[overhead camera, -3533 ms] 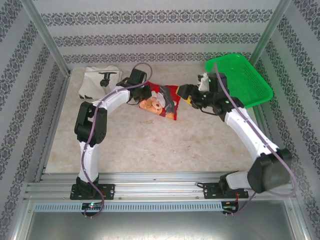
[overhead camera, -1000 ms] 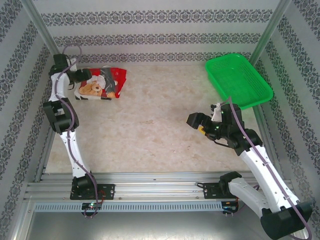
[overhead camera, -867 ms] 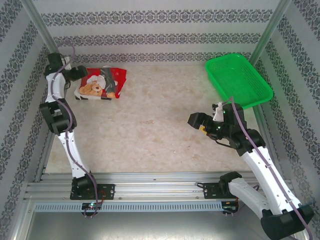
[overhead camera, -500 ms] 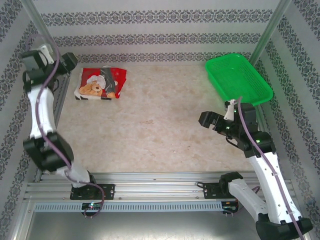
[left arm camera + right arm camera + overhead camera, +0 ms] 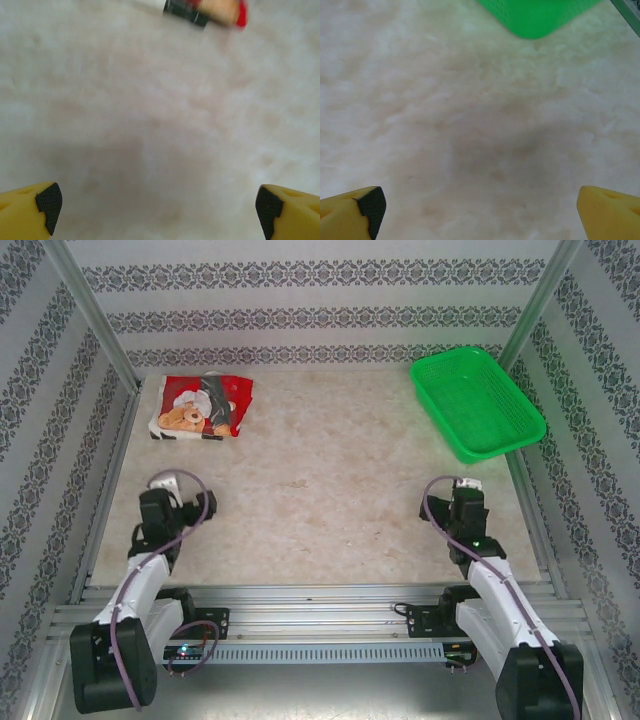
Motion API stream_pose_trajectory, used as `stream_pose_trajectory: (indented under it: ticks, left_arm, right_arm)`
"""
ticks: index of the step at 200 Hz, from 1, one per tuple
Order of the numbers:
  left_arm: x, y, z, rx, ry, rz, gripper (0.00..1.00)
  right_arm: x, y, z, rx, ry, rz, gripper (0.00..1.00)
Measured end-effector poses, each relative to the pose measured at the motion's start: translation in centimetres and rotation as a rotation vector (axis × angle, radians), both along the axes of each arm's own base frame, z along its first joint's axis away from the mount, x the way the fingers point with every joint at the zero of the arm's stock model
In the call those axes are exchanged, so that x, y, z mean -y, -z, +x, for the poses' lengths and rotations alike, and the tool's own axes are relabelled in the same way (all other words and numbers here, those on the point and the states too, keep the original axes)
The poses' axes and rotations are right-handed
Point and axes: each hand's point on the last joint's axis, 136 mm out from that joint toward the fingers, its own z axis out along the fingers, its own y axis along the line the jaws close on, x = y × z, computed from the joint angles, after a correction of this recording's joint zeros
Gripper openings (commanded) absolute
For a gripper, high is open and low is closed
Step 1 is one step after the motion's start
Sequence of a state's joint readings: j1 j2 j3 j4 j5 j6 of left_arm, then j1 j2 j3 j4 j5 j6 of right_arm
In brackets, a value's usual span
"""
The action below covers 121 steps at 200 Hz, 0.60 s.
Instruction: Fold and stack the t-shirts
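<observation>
1. My left tool (image 5: 160, 207) hangs spread wide apart over the desk (image 5: 320, 490), holding nothing.
2. My right tool (image 5: 480, 210) likewise gapes empty.
3. The red t-shirt (image 5: 200, 407) lies folded at the overhead frame's upper left.

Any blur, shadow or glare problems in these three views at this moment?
Top external: sharp and evenly lit, the bear print on the red t-shirt legible, no glare. Left wrist: soft throughout, the t-shirt's edge at the top smeared, a faint shadow on the table. Right wrist: likewise soft, the green basket blurred at the top edge, a darker shadow patch mid-table.
</observation>
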State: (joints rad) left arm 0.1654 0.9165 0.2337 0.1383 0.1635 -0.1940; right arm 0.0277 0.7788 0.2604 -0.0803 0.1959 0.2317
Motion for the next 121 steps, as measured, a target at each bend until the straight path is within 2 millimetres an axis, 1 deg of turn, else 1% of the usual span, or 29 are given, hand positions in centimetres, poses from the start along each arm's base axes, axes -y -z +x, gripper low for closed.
stream_pose_trajectory:
  ticks: [8, 13, 21, 30, 37, 47, 68, 77, 85, 100, 110, 121]
  left_arm:
    - [-0.1, 1.0, 0.1, -0.01, 0.002, 0.021, 1.0]
    - [-0.1, 1.2, 0.5, -0.005, 0.003, 0.032, 1.0]
    - [-0.4, 1.1, 1.6, 0.025, -0.001, 0.05, 1.0]
    - [-0.7, 0.8, 3.0, 0.077, -0.009, 0.067, 1.0]
    - [-0.8, 0.8, 4.1, 0.109, -0.004, 0.078, 1.0]
    - [-0.6, 1.4, 5.3, 0.122, 0.009, 0.094, 1.0]
    - [0.3, 2.2, 7.5, 0.16, 0.059, 0.125, 1.0]
    - [0.6, 2.6, 7.9, 0.149, 0.078, 0.129, 1.0]
    - [0.8, 2.3, 8.2, 0.158, 0.086, 0.137, 1.0]
    - [0.8, 0.8, 9.4, 0.21, 0.094, 0.152, 1.0]
    - [0.7, 0.0, 10.1, 0.233, 0.093, 0.158, 1.0]
    - [0.6, -0.8, 10.6, 0.258, 0.089, 0.165, 1.0]
  right_arm:
    - [0.2, 0.7, 0.1, 0.032, 0.004, -0.014, 0.98]
    - [0.3, 1.0, 0.2, 0.053, 0.004, -0.023, 0.98]
    - [0.4, 1.1, 0.5, 0.081, 0.001, -0.033, 0.98]
    - [0.3, 0.9, 1.2, 0.118, -0.006, -0.042, 0.98]
    - [0.3, 0.5, 2.0, 0.149, -0.012, -0.049, 0.98]
    - [0.1, 0.0, 3.2, 0.187, -0.026, -0.056, 0.98]
    - [-0.6, -0.2, 5.8, 0.219, -0.079, -0.071, 0.98]
    - [-0.8, -0.3, 7.0, 0.227, -0.096, -0.084, 0.98]
    - [-1.0, -0.4, 8.3, 0.239, -0.11, -0.088, 0.98]
    - [-1.1, -0.2, 10.8, 0.263, -0.117, -0.092, 0.98]
    - [-1.1, 0.3, 11.4, 0.239, -0.119, -0.092, 0.98]
    - [-1.0, -0.5, 11.8, 0.273, -0.116, -0.095, 0.98]
